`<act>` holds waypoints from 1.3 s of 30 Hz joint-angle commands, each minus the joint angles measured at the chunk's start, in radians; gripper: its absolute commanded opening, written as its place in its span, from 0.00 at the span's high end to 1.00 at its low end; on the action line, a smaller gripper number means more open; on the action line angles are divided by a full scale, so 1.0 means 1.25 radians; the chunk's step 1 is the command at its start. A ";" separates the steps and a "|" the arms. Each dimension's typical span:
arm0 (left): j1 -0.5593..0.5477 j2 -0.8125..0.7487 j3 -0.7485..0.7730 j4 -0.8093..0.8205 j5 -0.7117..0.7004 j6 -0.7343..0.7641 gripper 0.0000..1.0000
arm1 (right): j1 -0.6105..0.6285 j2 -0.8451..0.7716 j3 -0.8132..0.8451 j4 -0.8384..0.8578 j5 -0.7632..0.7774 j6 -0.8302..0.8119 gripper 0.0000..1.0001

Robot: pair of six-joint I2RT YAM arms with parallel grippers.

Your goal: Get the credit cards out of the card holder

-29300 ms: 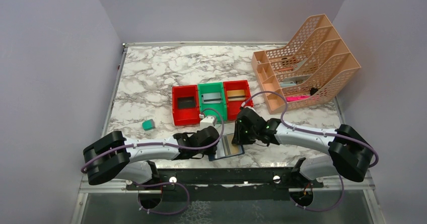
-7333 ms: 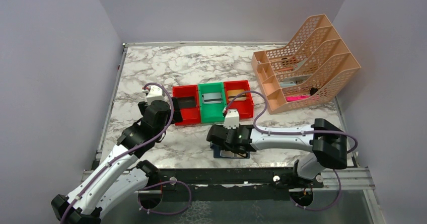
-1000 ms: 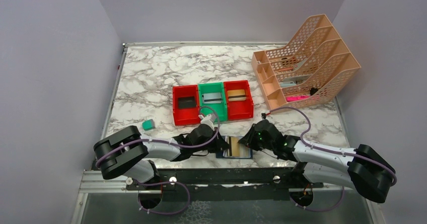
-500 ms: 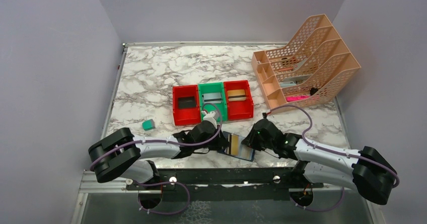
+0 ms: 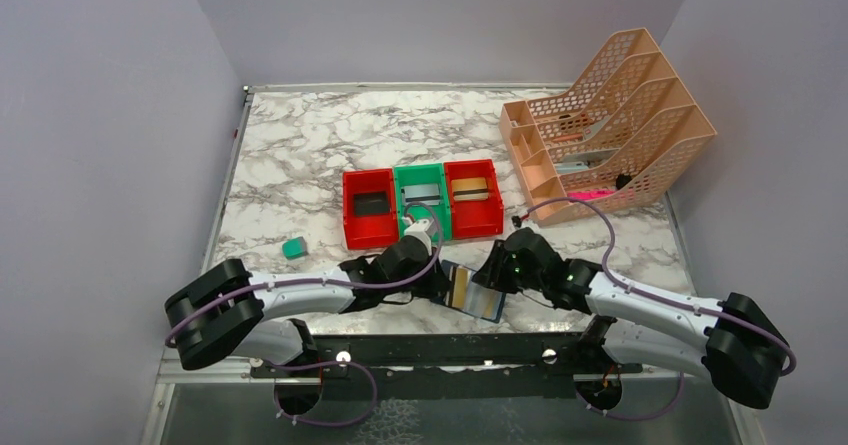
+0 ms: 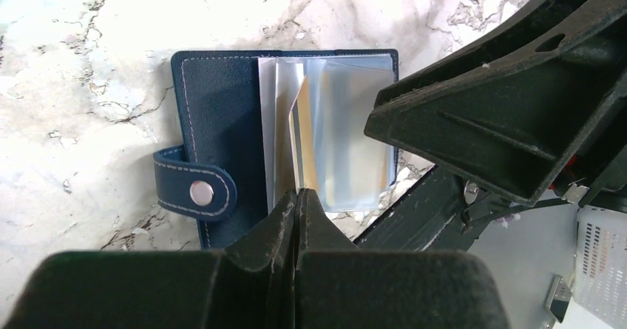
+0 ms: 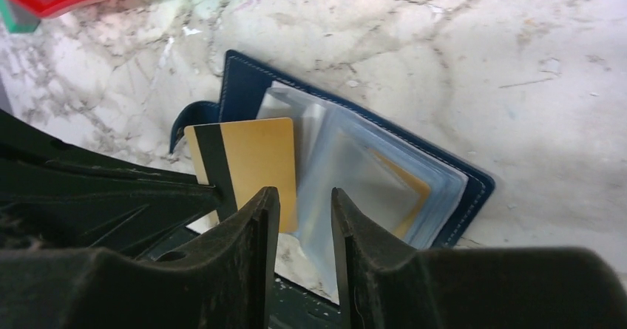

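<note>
The navy card holder (image 5: 488, 306) lies open and askew near the table's front edge, its snap tab (image 6: 196, 192) to one side and its clear inner sleeves (image 7: 355, 170) fanned up. A gold credit card (image 7: 255, 159) with a black stripe sticks partly out of the sleeves. My left gripper (image 6: 298, 194) is shut on that card's edge. My right gripper (image 7: 304, 196) hovers over the sleeves with its jaws apart, a clear sleeve showing in the gap. Another gold card (image 7: 414, 188) shows inside a deeper sleeve.
Behind the holder stand a red bin (image 5: 369, 208), a green bin (image 5: 419, 200) and a second red bin (image 5: 473, 197), each with a card inside. A teal block (image 5: 293, 248) lies at the left. An orange mesh file rack (image 5: 610, 125) fills the back right. A black rail (image 5: 430, 350) runs along the near edge.
The holder has swung from square to askew, and the gold card stands further out of it in my left gripper. My right gripper's jaws have widened.
</note>
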 commanded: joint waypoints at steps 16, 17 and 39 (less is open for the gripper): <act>0.022 -0.294 0.011 -0.218 -0.159 0.070 1.00 | 0.003 -0.044 0.024 0.148 0.015 -0.146 0.13; 0.026 -0.308 0.008 -0.228 -0.168 0.074 1.00 | 0.004 -0.048 0.033 0.137 0.017 -0.162 0.13; 0.233 -0.395 -0.115 0.087 0.290 0.095 1.00 | -0.189 0.161 -0.055 0.679 -0.630 -0.079 0.26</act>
